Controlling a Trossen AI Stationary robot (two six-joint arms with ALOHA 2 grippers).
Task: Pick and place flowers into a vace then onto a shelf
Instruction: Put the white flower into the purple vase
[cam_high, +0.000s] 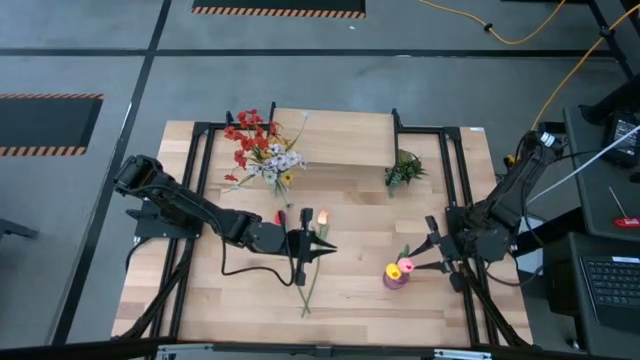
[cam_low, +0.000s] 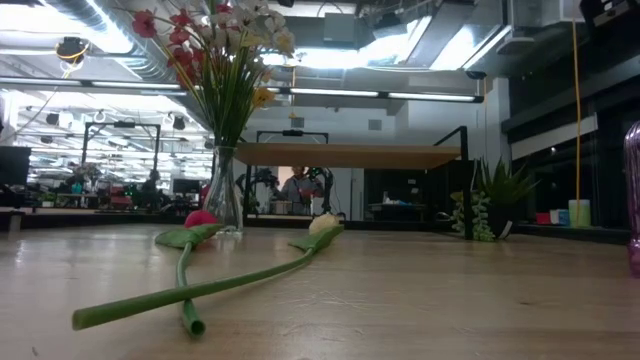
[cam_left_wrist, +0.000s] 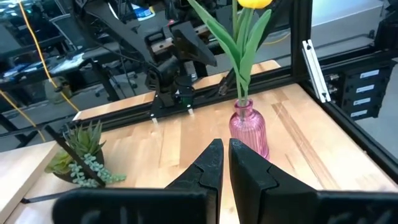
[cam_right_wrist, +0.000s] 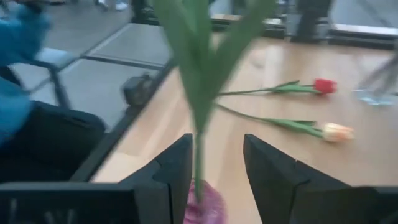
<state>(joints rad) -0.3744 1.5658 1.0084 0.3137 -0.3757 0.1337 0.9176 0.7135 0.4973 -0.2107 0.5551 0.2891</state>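
A pink glass vase (cam_high: 395, 279) stands on the table's right part and holds a yellow tulip (cam_high: 406, 266). My right gripper (cam_right_wrist: 216, 162) is open just above the pink vase (cam_right_wrist: 202, 208), with the tulip's stem (cam_right_wrist: 199, 134) rising between its fingers. My left gripper (cam_left_wrist: 226, 163) is shut and holds nothing. It hovers at mid-table (cam_high: 325, 248) over the stem of an orange tulip (cam_high: 322, 215). That tulip and a red tulip (cam_high: 281, 215) lie flat on the table. A clear vase (cam_low: 223, 195) with a red, white and yellow bouquet (cam_high: 262, 150) stands beside the shelf (cam_high: 335, 138). My right gripper has the yellow tulip's stem (cam_right_wrist: 199, 155) close against the inner side of one finger (cam_right_wrist: 177, 168), just above the vase mouth. Whether the finger touches the stem, I cannot tell. The tulip stands upright in the vase.
A small green potted plant (cam_high: 405, 171) sits to the right of the shelf. A black metal frame (cam_high: 200, 170) runs along the table's left, right and far sides. Bare wood lies along the near edge (cam_high: 250, 305). A person in blue (cam_right_wrist: 18, 68) is beyond the table.
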